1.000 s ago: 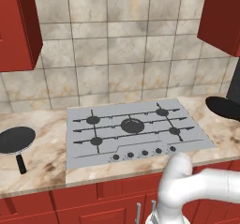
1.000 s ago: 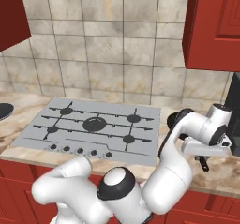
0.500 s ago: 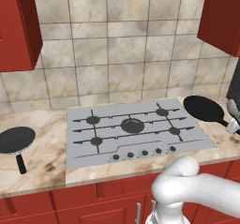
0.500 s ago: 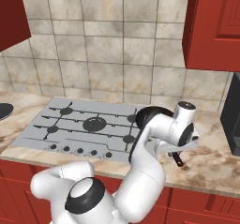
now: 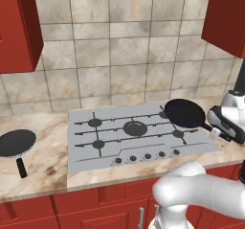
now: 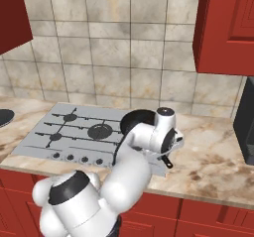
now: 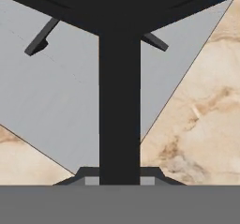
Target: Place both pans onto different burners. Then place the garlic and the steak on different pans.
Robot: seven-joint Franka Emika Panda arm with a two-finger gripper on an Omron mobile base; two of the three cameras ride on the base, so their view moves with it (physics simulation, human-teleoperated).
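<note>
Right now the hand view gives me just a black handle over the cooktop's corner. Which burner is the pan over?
Observer: The pan is at the rear right burner, but off centre. That burner peeks out at the pan's left rim.
Operator: Is the burner in front of it free?
Observer: Yes, the front right burner is bare, just in front of the pan.
Operator: And the second pan?
Observer: The other pan sits on the counter left of the cooktop, with its handle toward the front edge.
</note>
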